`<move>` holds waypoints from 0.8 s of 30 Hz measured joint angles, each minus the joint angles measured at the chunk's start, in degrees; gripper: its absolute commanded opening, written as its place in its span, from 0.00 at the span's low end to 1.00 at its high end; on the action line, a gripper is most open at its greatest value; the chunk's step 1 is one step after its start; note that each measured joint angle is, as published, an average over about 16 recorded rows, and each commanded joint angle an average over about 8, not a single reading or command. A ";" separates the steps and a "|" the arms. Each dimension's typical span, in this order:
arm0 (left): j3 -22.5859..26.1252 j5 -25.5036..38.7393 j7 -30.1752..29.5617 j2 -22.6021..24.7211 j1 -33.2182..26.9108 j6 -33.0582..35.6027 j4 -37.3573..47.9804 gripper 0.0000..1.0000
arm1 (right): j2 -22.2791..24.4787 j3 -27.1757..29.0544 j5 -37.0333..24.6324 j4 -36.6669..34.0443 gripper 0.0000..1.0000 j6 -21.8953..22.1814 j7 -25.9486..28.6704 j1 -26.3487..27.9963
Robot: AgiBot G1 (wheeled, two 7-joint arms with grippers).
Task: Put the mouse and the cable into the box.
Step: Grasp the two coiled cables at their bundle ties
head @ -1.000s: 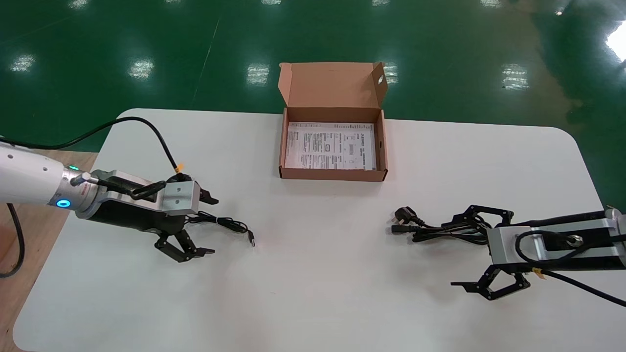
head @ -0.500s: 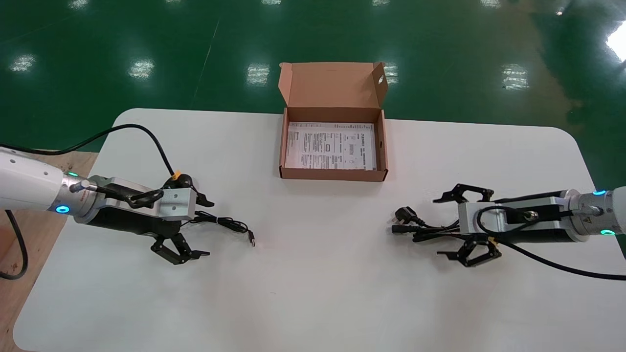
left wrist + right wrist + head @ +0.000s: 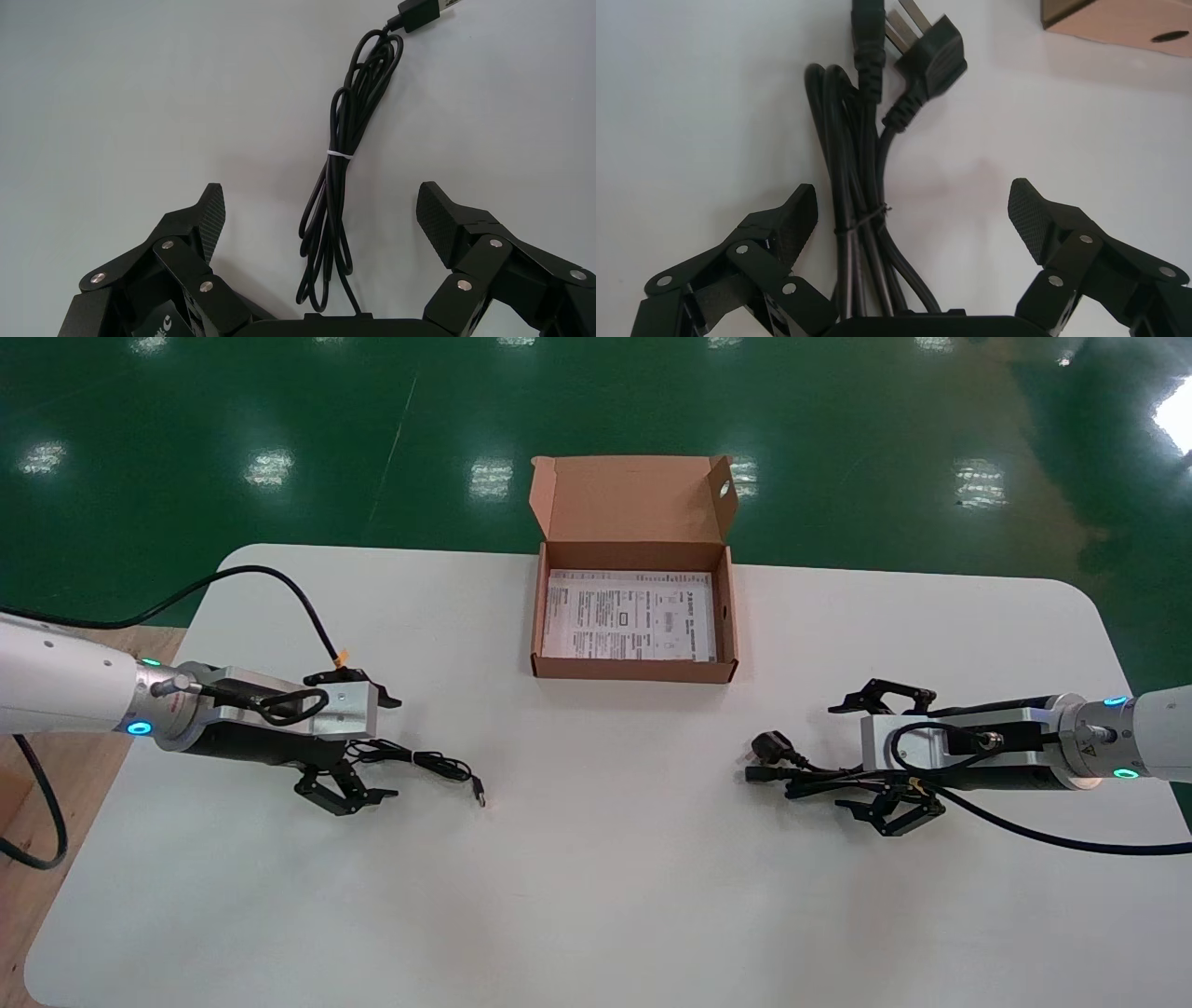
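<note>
Cardboard box (image 3: 633, 669) stands open on the tabletop (image 3: 605, 868), lid (image 3: 633, 495) upright at its far side. Contents: one printed sheet (image 3: 629, 615) lying flat on the floor of the box, nothing else seen inside. Left gripper (image 3: 392, 748) sits low over the tabletop with its jaws released and spread wide. A thin black lead (image 3: 430, 765), bundled and tied at mid-length, lies between those jaws and runs out past their tips, clear of both pads in the left wrist view (image 3: 339, 151). Its USB plug (image 3: 479, 792) rests on the tabletop beyond the jaws. The mouse body itself cannot be made out. Right gripper (image 3: 838, 756) is likewise low, jaws released and spread. The coiled power cable (image 3: 812, 779) lies between them, nearer one jaw than the other in the right wrist view (image 3: 866, 175), touching neither pad. Its three-pin plug (image 3: 773, 744) projects ahead of the jaw tips. Both bundles lie on the tabletop, well apart from each other and outside the box, which stands ahead of and between the two sets of jaws
</note>
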 measured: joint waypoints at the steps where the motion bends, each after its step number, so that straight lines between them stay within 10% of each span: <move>1: -0.01 -0.01 0.05 0.04 -0.01 -0.16 0.08 0.17 | -0.07 0.00 0.00 -0.15 0.08 0.02 -0.02 0.01; 3: -0.02 -0.02 0.11 0.09 -0.02 -0.38 0.20 0.00 | -0.17 0.02 0.02 -0.38 0.00 0.04 -0.03 0.03; 24: -0.04 -0.07 0.07 0.01 0.02 -0.18 -0.04 0.00 | -0.02 0.03 0.07 0.00 0.00 -0.25 -0.07 -0.05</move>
